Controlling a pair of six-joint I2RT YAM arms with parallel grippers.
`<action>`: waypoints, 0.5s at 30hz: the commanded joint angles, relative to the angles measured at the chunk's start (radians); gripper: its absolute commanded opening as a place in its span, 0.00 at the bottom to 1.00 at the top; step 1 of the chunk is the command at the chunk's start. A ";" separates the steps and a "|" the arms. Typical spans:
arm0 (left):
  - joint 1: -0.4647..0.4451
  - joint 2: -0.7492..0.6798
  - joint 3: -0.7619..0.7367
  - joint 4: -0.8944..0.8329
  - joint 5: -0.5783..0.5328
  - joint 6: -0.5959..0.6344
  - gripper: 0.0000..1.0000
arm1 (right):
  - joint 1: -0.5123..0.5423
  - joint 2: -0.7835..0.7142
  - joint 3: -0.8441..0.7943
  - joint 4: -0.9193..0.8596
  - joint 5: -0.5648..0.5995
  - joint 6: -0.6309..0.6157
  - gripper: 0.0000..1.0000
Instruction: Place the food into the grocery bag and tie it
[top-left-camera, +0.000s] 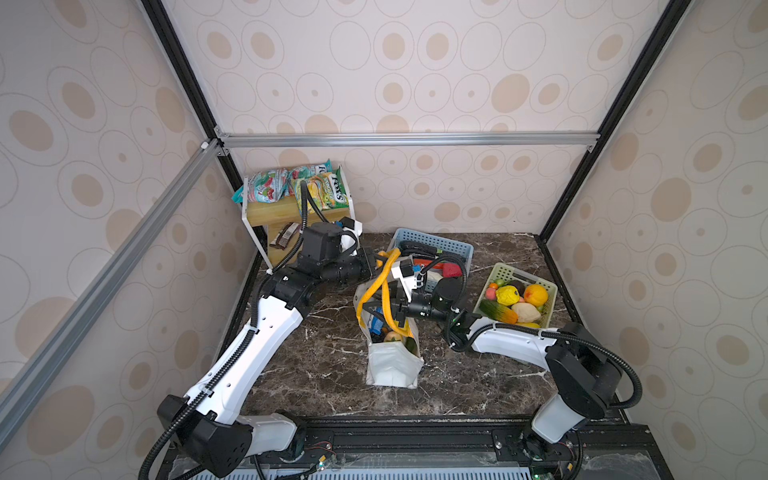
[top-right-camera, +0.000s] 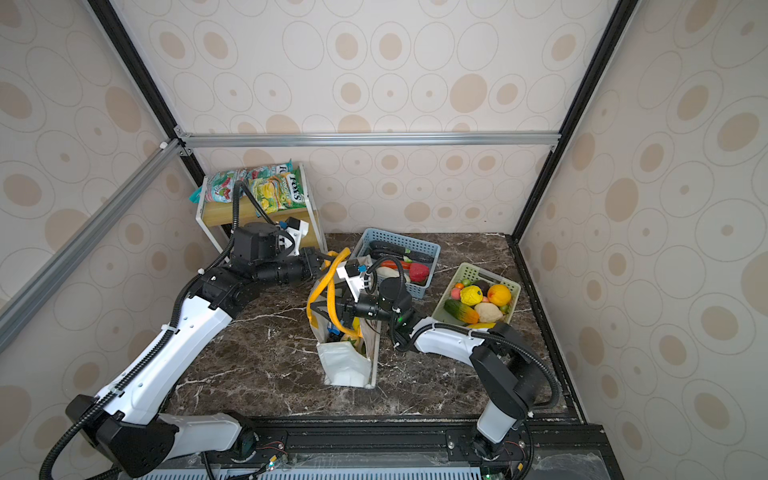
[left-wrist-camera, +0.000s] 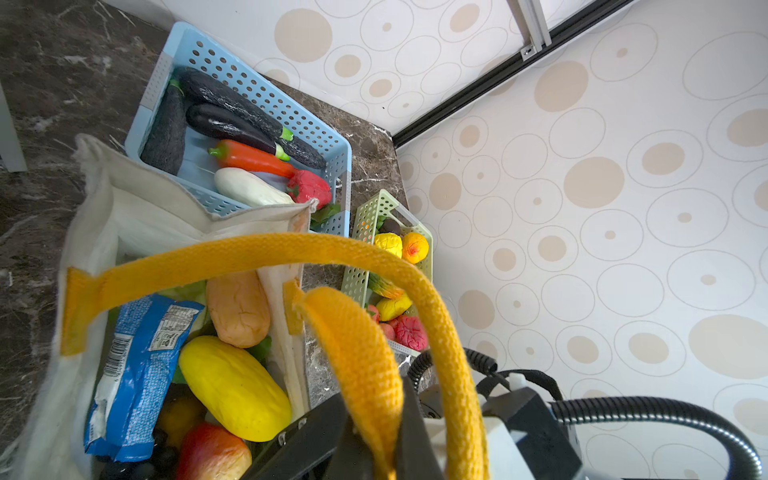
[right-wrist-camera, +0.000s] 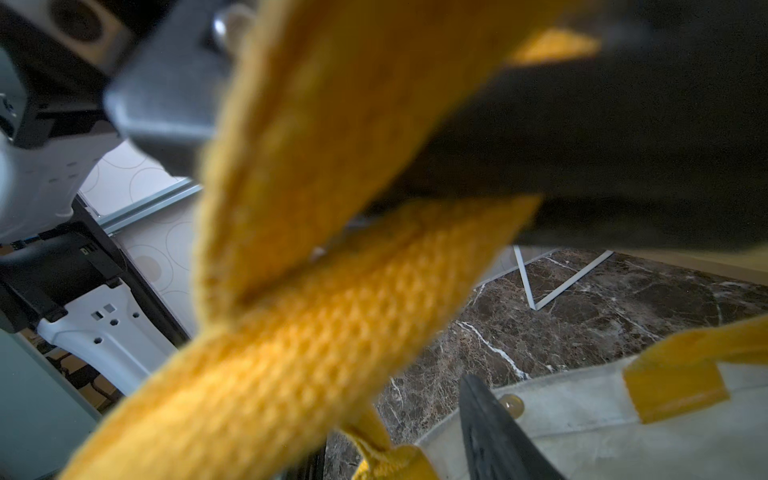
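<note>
The white grocery bag (top-left-camera: 392, 365) (top-right-camera: 345, 365) stands upright mid-table, mouth open. Inside lies food: a blue packet (left-wrist-camera: 133, 374), a yellow fruit (left-wrist-camera: 235, 388), a brown-orange piece (left-wrist-camera: 237, 309), a red-yellow fruit (left-wrist-camera: 212, 453) and dark grapes (left-wrist-camera: 162, 457). My left gripper (top-left-camera: 376, 262) (left-wrist-camera: 372, 399) hovers above the bag's far rim, shut on a yellow strap handle (left-wrist-camera: 361, 353) that it holds up. The second handle (left-wrist-camera: 257, 253) loops past it. My right gripper (top-left-camera: 376, 311) (right-wrist-camera: 395, 419) reaches in from the right over the bag's mouth. Its jaws stand apart, with a strap (right-wrist-camera: 291, 353) running between them.
A blue basket (top-left-camera: 432, 243) (left-wrist-camera: 266, 89) of eggplants, a red pepper and a white vegetable sits behind the bag. A green basket (top-left-camera: 505, 272) (left-wrist-camera: 365, 216) of fruit stands at the right. A wooden shelf (top-left-camera: 274, 212) with snack packets fills the back left corner. Walls enclose three sides.
</note>
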 joint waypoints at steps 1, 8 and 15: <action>-0.011 -0.027 -0.042 0.043 -0.011 -0.036 0.00 | 0.028 0.004 0.050 0.153 -0.031 0.052 0.63; -0.013 -0.023 -0.041 0.062 -0.020 -0.046 0.00 | 0.062 -0.028 0.099 -0.065 0.096 -0.029 0.50; -0.011 -0.040 -0.052 0.047 -0.064 -0.037 0.00 | 0.060 -0.038 0.084 -0.121 0.205 0.015 0.00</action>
